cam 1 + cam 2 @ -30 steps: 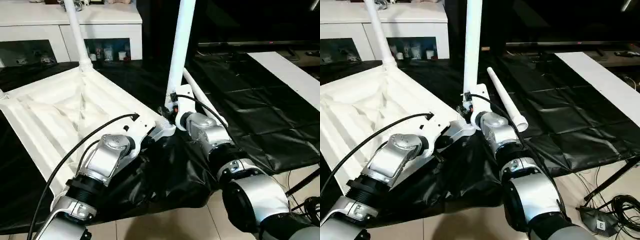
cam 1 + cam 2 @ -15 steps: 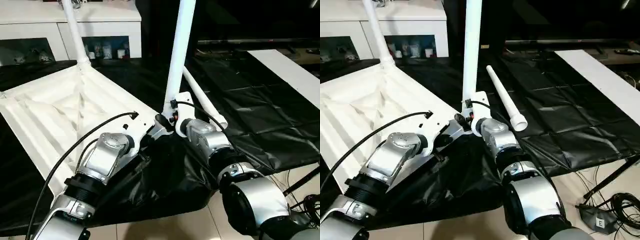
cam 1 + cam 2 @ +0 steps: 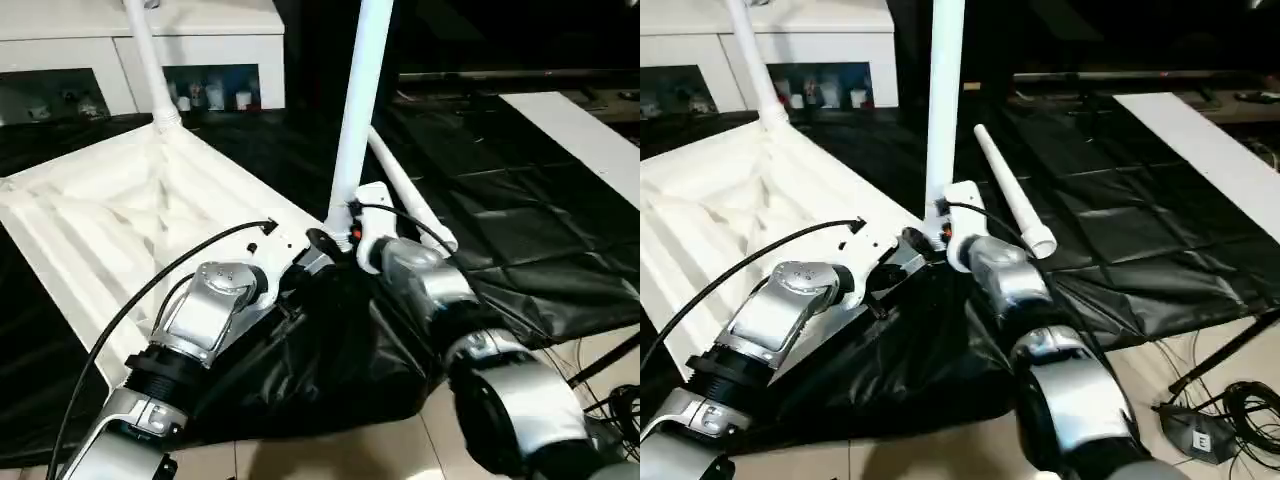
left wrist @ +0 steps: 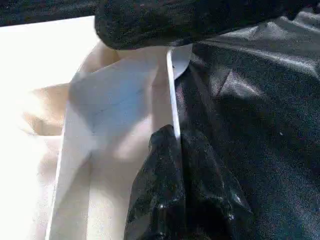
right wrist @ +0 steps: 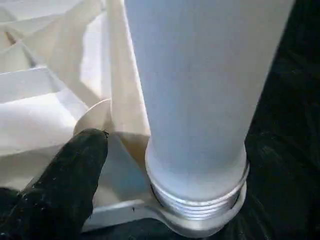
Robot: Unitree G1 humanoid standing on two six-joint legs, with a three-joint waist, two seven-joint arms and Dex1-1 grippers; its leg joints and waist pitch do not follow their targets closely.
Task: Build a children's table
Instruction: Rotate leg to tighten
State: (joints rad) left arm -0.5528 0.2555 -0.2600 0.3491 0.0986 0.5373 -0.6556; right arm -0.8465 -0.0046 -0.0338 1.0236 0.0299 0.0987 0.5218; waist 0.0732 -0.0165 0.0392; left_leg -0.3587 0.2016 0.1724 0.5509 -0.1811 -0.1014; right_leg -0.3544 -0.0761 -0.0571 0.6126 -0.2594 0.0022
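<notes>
White plastic tabletop [image 3: 120, 220] lies underside-up on the black sheet [image 3: 500, 200], its rim pinched by the closed left gripper [image 4: 172, 150], so the near leg [image 3: 360, 110], threads [image 5: 197, 202] still showing, wants squarer turning by the spread-open right gripper [image 3: 345, 228] beside its base.

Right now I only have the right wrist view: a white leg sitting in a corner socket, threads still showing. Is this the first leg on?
Observer: No. Another leg stands upright in the far corner socket of the tabletop.
Operator: Any spare legs around?
Observer: One loose leg lies on the black sheet, just right of the near leg.
Operator: What is the left arm doing?
Observer: The left claw is shut on the tabletop's thin rim, close to that same near corner.
</notes>
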